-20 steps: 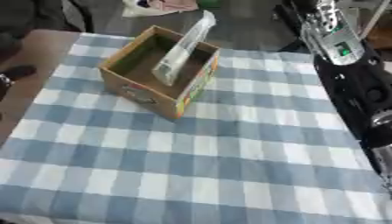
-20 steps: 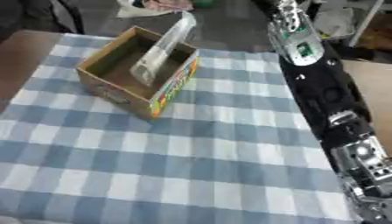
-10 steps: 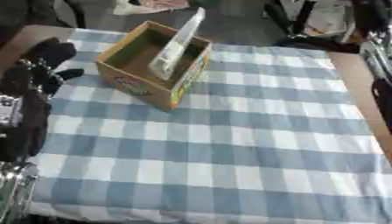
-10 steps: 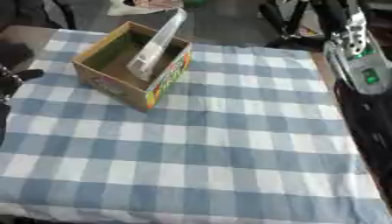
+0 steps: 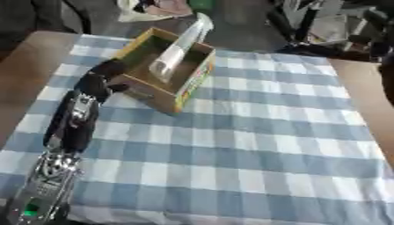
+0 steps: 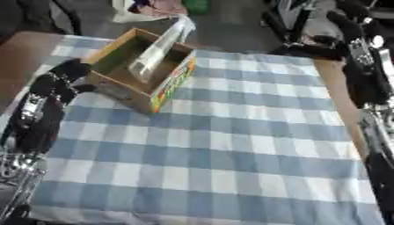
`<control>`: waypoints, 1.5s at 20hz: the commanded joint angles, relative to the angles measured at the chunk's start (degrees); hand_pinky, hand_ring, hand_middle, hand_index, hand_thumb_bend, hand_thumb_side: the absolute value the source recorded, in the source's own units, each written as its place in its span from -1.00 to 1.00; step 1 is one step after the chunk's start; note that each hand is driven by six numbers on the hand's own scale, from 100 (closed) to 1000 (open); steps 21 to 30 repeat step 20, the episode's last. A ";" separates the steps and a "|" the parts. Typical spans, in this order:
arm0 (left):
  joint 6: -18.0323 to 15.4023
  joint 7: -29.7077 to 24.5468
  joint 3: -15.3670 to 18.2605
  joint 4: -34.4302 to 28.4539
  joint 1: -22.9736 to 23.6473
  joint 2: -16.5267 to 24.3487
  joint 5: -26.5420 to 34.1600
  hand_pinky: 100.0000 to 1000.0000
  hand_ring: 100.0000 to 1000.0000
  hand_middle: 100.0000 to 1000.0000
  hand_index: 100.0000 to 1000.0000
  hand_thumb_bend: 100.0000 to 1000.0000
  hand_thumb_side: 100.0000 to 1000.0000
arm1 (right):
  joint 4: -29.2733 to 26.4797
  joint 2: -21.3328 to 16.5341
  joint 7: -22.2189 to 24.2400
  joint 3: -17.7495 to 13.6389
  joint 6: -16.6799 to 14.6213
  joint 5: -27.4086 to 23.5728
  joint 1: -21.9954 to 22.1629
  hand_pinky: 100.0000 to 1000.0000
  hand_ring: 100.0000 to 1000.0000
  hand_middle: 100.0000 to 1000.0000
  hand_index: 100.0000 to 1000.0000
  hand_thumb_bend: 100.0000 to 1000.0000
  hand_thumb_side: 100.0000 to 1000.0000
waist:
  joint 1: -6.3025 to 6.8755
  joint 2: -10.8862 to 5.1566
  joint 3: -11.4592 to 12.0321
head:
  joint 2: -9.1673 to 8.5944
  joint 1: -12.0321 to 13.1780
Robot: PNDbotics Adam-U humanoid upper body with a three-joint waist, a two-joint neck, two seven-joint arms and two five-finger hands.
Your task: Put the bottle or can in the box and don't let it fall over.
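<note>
An open cardboard box (image 5: 187,83) with a colourful side stands at the far left of the checked cloth. A clear plastic bottle (image 5: 180,49) is inside it, tilted. Its base is down in the box and its neck leans over the far rim. My left hand (image 5: 103,75), black, has come up from the lower left. It sits against the box's near-left wall, and its grip is blurred. My right arm (image 6: 368,77) rises along the right edge. Its dark hand (image 6: 344,23) is high at the far right, away from the box.
The blue-and-white checked cloth (image 5: 254,145) covers a brown table whose bare edge (image 5: 23,74) shows at the left. Beyond the far edge lie a white bag (image 5: 142,11) and dark equipment (image 5: 323,30).
The camera has swung. My left arm came in from the lower left and its hand reached the box's left wall. The right arm drew off to the right edge. The bottle still leans in the box.
</note>
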 commanded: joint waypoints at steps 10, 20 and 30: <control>-0.88 0.04 -0.87 0.51 0.39 -2.52 -2.17 0.57 0.82 0.56 0.78 -0.67 1.00 | -10.42 4.13 4.88 -2.46 4.18 3.90 8.50 0.50 1.00 0.95 1.00 -1.00 0.44 | 3.24 2.52 -6.02 | 0.33 2.46; -0.15 1.13 -1.84 2.60 1.13 -2.90 -1.88 0.57 0.82 0.55 0.77 -0.72 1.00 | -9.34 5.34 5.07 -2.39 5.32 4.38 11.00 0.49 1.00 0.94 1.00 -1.00 0.44 | 1.42 -0.17 -7.22 | 0.33 3.97; -0.15 1.13 -1.84 2.60 1.13 -2.90 -1.88 0.57 0.82 0.55 0.77 -0.72 1.00 | -9.34 5.34 5.07 -2.39 5.32 4.38 11.00 0.49 1.00 0.94 1.00 -1.00 0.44 | 1.42 -0.17 -7.22 | 0.33 3.97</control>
